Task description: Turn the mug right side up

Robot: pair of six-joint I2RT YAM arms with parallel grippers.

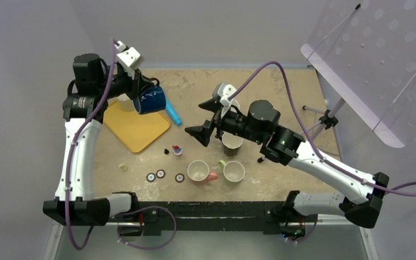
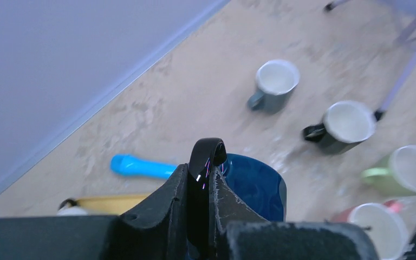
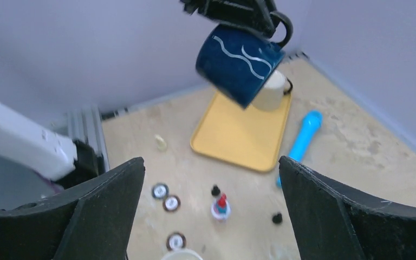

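Observation:
A dark blue mug with white wavy lines hangs tilted in the air over the far corner of the yellow tray. My left gripper is shut on its black handle; the mug body shows just past the fingers. The right wrist view shows the mug held high, handle at the upper right. My right gripper is open and empty above the table's middle, to the right of the mug; its jaws stand wide apart in its wrist view.
A blue tube lies beside the tray. A cream cup stands on the tray. Upright mugs: dark, pink-handled, green, grey. Bottle caps and a small red-topped piece lie near front. A perforated panel stands at right.

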